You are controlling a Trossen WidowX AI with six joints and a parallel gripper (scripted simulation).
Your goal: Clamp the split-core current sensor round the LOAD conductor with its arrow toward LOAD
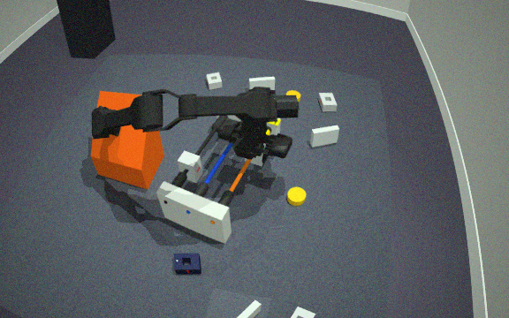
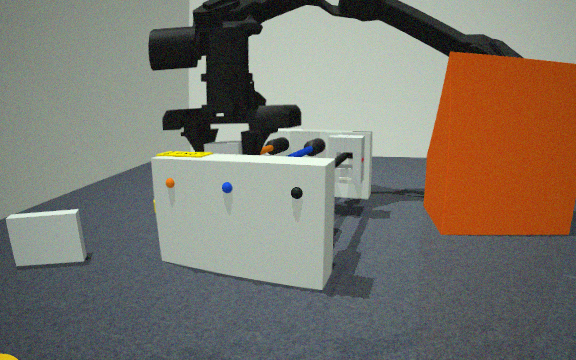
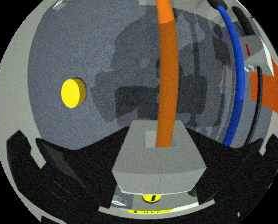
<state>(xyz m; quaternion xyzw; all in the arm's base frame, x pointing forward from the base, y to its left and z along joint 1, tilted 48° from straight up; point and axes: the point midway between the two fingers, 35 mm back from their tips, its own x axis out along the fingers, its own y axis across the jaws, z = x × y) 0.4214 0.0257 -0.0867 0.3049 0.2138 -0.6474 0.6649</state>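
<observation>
My gripper is shut on the pale grey-white sensor. The sensor is around the orange conductor, which runs into its opening in the wrist view. A thin seam shows on its face; whether it is latched cannot be told. Its arrow is not visible. A yellow label lies on top of one white end block; its lettering is unreadable. A blue conductor and a black one run alongside.
A white device with a red mark surrounds the black conductor. The other end block is white. A tall orange block stands beside the rig. A yellow disc, a dark blue device and several white blocks lie around.
</observation>
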